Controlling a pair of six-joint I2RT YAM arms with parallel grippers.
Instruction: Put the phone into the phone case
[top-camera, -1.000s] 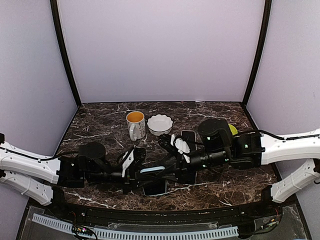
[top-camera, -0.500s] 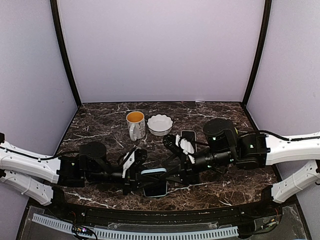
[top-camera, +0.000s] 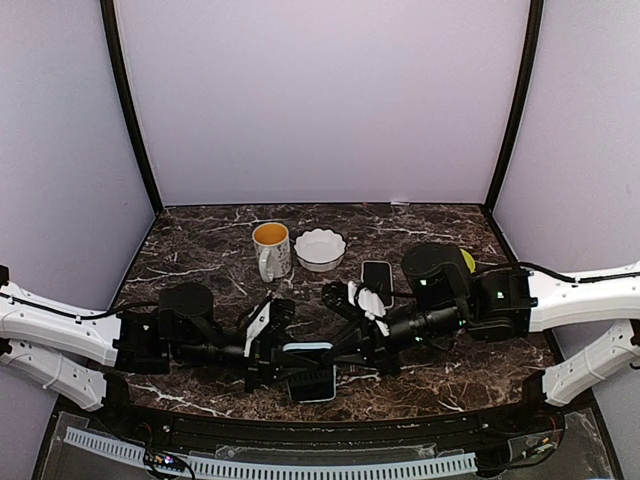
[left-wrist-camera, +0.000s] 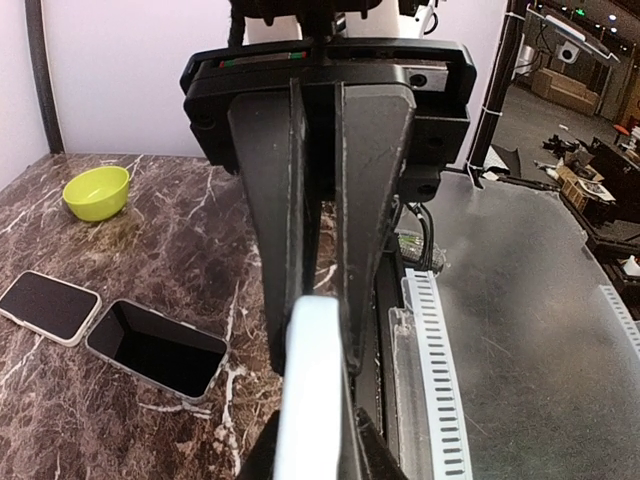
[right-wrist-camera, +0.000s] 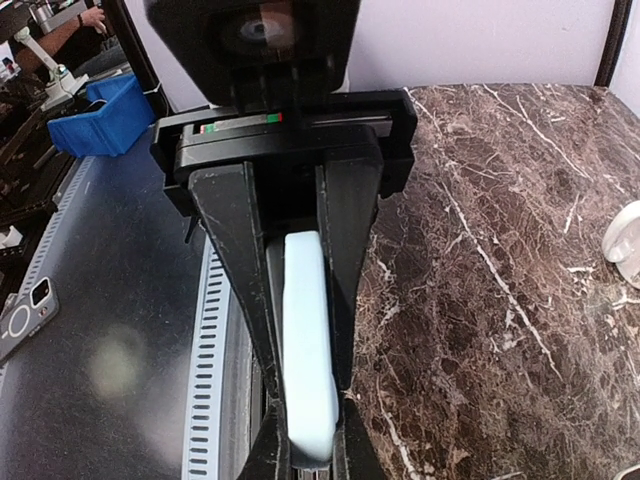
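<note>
A pale blue phone (top-camera: 305, 347) hangs edge-up above the table's near middle, held from both ends. My left gripper (top-camera: 276, 336) is shut on its left end; the phone (left-wrist-camera: 312, 400) fills the gap between the fingers in the left wrist view. My right gripper (top-camera: 345, 335) is shut on the other end, with the phone (right-wrist-camera: 308, 340) clamped between its black fingers. An empty phone case (left-wrist-camera: 155, 347) with a clear rim lies open side up on the marble, on the far side of the grippers. The right arm hides the case in the top view.
A black-screened phone (top-camera: 377, 277) lies behind the right gripper, next to the case in the left wrist view. The dark rectangle with a pale rim (top-camera: 313, 382) below the grippers in the top view is the held phone's screen. A mug (top-camera: 270, 248), a white bowl (top-camera: 320, 248) and a green bowl (left-wrist-camera: 96, 192) stand farther back.
My right gripper stood open round the phone's right end and has now closed on it. The left gripper has kept its grip and barely moved.
</note>
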